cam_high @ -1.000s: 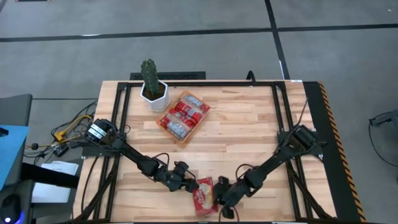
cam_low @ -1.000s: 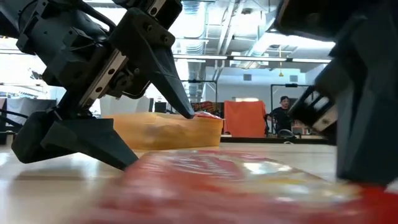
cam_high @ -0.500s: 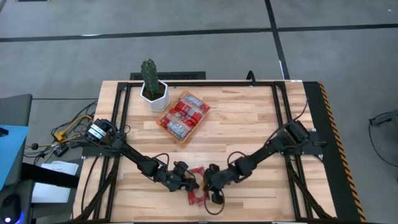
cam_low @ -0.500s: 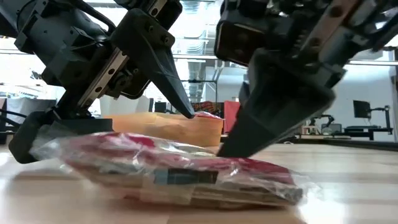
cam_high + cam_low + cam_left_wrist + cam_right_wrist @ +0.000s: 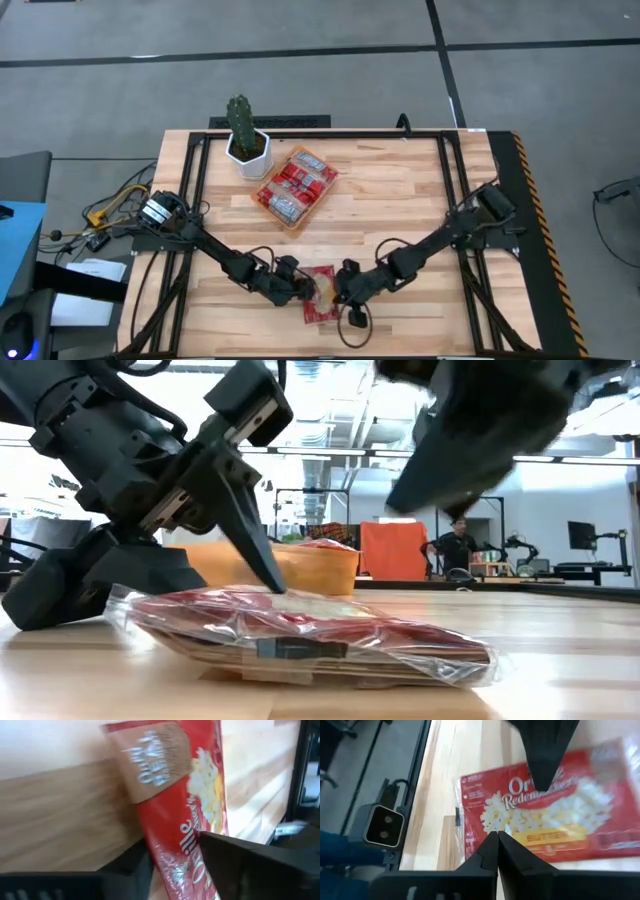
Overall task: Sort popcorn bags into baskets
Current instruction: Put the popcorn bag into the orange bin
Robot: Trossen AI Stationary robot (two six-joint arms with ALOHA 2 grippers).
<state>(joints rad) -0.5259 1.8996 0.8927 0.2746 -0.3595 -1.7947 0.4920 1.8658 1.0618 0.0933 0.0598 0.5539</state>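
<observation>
Glossy crinkled clear film over red popcorn bag (image 5: pixel 300 635); pale wood plank table (image 5: pixel 400 190), smooth; orange plastic basket (image 5: pixel 294 188).

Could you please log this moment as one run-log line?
left end effector: closing on bag | right end effector: shut, above bag | tray: holds bags

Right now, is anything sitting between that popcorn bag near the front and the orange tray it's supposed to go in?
Nothing visible does. The popcorn bag lies at the table's front edge with the left gripper closing around its end. Only bare wood separates it from the orange tray. The cactus pot stands beside the tray, off that path.
</observation>
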